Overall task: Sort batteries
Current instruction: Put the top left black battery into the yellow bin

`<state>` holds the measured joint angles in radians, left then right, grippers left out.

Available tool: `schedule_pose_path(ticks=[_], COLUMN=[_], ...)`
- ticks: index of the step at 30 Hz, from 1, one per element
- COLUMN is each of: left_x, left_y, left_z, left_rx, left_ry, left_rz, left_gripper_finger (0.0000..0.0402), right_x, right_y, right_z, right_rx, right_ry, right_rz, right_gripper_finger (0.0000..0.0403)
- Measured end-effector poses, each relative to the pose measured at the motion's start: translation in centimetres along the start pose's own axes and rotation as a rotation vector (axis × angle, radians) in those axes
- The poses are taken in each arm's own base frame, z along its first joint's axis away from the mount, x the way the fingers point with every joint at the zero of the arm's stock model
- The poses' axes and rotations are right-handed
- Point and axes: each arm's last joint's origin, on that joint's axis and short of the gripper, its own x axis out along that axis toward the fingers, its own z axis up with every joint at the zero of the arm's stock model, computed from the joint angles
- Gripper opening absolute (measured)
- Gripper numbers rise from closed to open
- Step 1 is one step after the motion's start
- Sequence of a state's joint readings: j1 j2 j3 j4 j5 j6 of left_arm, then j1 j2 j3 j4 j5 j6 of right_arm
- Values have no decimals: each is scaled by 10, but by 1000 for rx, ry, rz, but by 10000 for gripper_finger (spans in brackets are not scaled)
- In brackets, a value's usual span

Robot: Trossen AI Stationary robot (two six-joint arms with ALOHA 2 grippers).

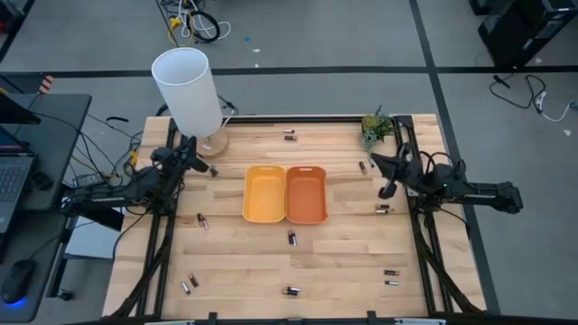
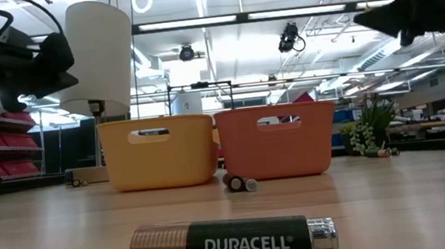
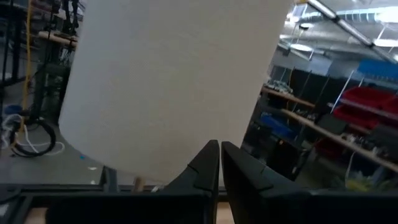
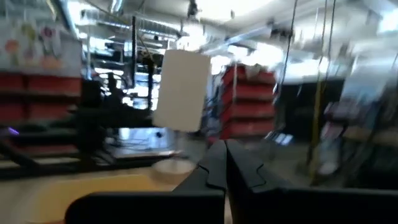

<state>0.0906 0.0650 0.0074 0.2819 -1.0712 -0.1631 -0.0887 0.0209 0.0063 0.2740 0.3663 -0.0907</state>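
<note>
Nearest the low camera, a copper-and-black cylindrical battery [image 2: 233, 244] lies on its side on the pale wooden slatted worktop [image 1: 235, 262]; from above it appears to be the cell at six o'clock near the front edge [image 1: 291, 291]. The other batteries are scattered loose around the worktop: two at seven o'clock [image 1: 189, 283], two at four o'clock [image 1: 390, 277], two just in front of the trays [image 1: 292, 237], two at nine o'clock [image 1: 201, 220], two at three o'clock [image 1: 383, 208], one near the lamp base [image 1: 213, 171], two at two o'clock [image 1: 362, 166] and two at twelve o'clock by the far edge [image 1: 290, 135]. That makes about sixteen that I can count; a further one may be hidden.

At the centre stand two rectangular plastic trays, touching side by side: one yellow [image 1: 263, 193], one orange [image 1: 306, 193]. Both look empty, so sorting has not yet begun.

The left pincer [image 1: 193, 162] hovers at ten o'clock, clenched on nothing, just beside the tall white cylindrical lamp [image 1: 187, 91]. The right pincer [image 1: 388, 190] hangs at three o'clock, also clenched and empty, near the small green potted plant [image 1: 376, 127] in the far corner.

The main risks, as I judge them: the left arm could knock over the lamp, since it is so close; the round cells could roll away if a fingertip nudges one off-centre; and both pincers must release before descending, or they will merely push a cell aside.
</note>
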Motion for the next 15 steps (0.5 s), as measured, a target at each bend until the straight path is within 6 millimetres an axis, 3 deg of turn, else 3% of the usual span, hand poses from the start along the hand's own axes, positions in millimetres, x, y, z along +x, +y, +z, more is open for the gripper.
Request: schedule_pose_path(ticks=[4, 9, 15], left_x=[0, 0, 0], left_y=[-1, -4, -3], left_z=[-3, -6, -7], left_rx=[84, 71, 39], left_ry=[27, 57, 65], left_rz=[-54, -153, -148], left_gripper_finger=[35, 35, 35], right_x=[0, 1, 2], right_y=[3, 8, 6], right_z=[-13, -19, -23], right_rx=[155, 126, 87], right_ry=[133, 202, 232], right_rz=[66, 209, 106], right_gripper_finger=[0, 0, 0])
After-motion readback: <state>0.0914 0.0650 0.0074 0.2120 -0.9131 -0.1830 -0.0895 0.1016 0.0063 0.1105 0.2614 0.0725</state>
